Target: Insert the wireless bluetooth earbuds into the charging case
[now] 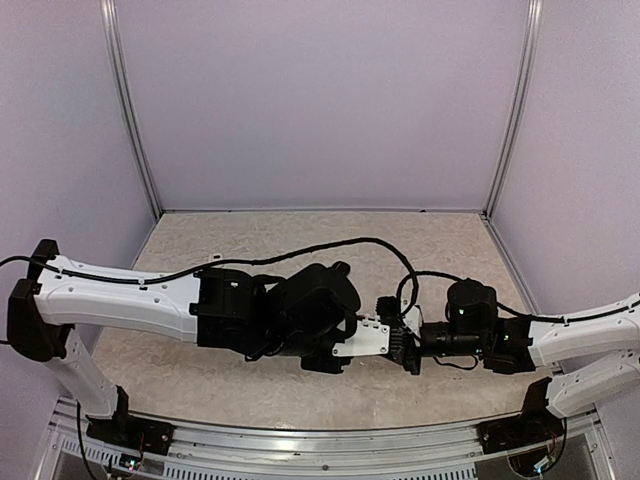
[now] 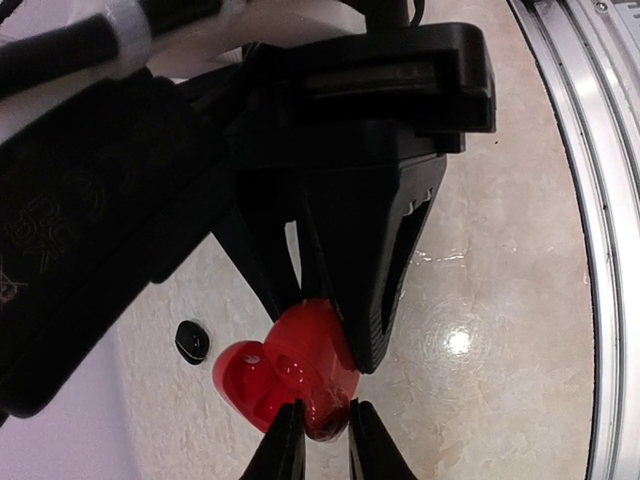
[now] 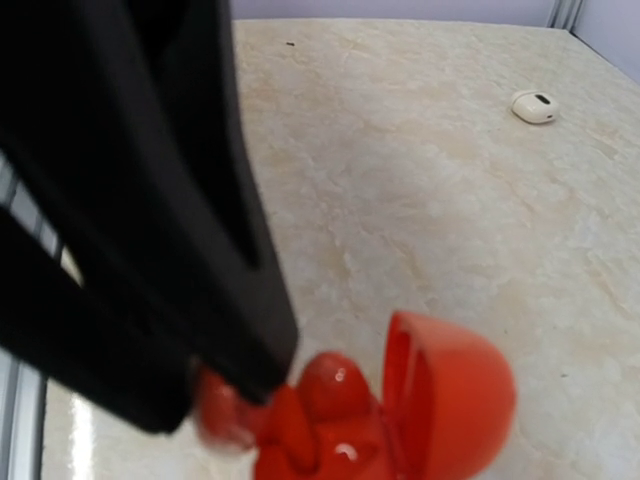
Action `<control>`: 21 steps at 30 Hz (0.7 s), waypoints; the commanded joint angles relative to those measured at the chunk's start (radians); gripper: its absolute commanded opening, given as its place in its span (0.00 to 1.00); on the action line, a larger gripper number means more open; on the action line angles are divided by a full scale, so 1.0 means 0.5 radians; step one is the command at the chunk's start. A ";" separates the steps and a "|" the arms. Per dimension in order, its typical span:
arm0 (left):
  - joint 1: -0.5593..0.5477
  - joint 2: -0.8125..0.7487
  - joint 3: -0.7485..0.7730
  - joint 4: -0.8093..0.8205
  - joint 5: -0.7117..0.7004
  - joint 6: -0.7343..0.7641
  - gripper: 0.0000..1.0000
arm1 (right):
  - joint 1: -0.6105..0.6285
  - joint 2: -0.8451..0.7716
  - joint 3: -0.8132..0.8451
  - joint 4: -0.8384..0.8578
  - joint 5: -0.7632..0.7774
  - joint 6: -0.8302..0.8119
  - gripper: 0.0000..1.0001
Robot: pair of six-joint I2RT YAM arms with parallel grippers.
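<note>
A: Two claws on one thing. Which way does the charging case (image 2: 285, 375) lie from each?

B: In the left wrist view the red charging case sits dead ahead of the left gripper (image 2: 318, 440), at 12 o'clock. Its long axis runs about 9 to 3, tipped slightly up on the 3 side. The right gripper (image 2: 330, 330) meets it from 12 o'clock, nose to nose with the left.

A: And the jaws?

B: The left pair is easing open at the case's near rim, one finger on each side. The right pair is held apart by the case, which it grips. Something red and blurred sits at the left tips in the right wrist view. I cannot tell whether it is an earbud between the fingers.

A: Is the case open?

B: Yes. The lid (image 3: 450, 390) stands at 3 o'clock of the wells, and a red earbud (image 3: 335, 385) looks to lie in one.

A: Other buds?

B: A black earbud (image 2: 190, 340) lies on the table (image 2: 480, 260) at 9 o'clock of the case, near it. A small white piece (image 3: 535, 105), likely another bud, lies well apart at 1 o'clock in the right wrist view.

A: So the move hinges on what?

B: My judgement is that the left tips must line up with a well while the right steadies the case. Neither arm is nearer, since both touch it.
</note>
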 commanded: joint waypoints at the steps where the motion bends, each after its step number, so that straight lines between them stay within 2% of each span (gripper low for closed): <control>1: -0.004 0.040 0.051 0.040 -0.011 0.020 0.20 | 0.033 -0.040 0.046 0.113 -0.064 -0.017 0.00; 6: 0.013 -0.028 0.013 0.090 -0.010 0.001 0.29 | 0.033 -0.064 0.015 0.141 -0.061 -0.001 0.00; 12: 0.002 -0.236 -0.175 0.330 0.023 0.037 0.43 | 0.033 -0.075 -0.017 0.187 -0.049 0.040 0.00; 21: -0.004 -0.502 -0.407 0.535 0.129 0.048 0.57 | 0.032 -0.114 -0.075 0.238 -0.027 0.093 0.00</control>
